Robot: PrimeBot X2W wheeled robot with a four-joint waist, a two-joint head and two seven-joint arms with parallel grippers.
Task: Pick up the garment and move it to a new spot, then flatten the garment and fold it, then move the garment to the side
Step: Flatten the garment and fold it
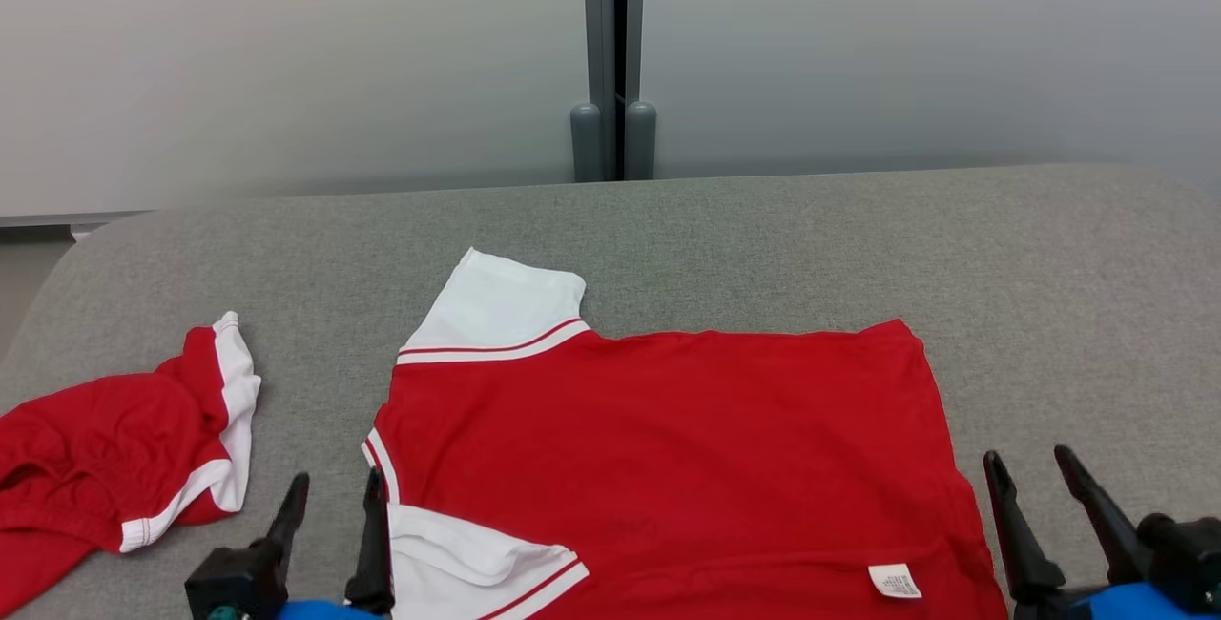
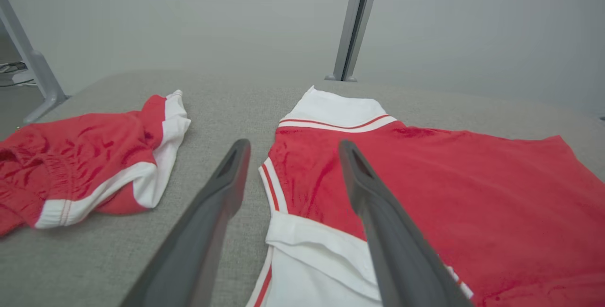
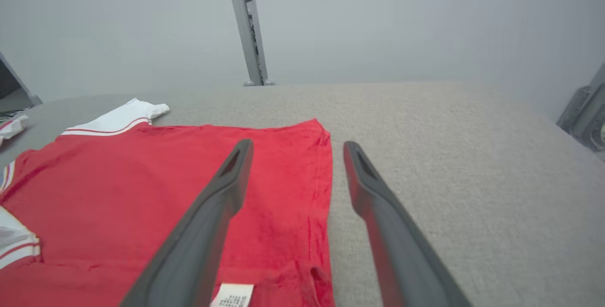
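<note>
I had both arms low and reaching forward, left gripper [image 1: 337,496] and right gripper [image 1: 1028,477] each with jaws spread wide and empty, the red shirt [image 1: 668,448] lying flat on the grey table [image 1: 763,238] between them, no edge inside either gap.

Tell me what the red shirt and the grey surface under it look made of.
Shirt: soft knit fabric, likely cotton or a blend, matte; it lies limp with fine wrinkles. Grey surface: woven textile cover, matte; a flecked weave shows, and rounded edges hint at padding.
</note>
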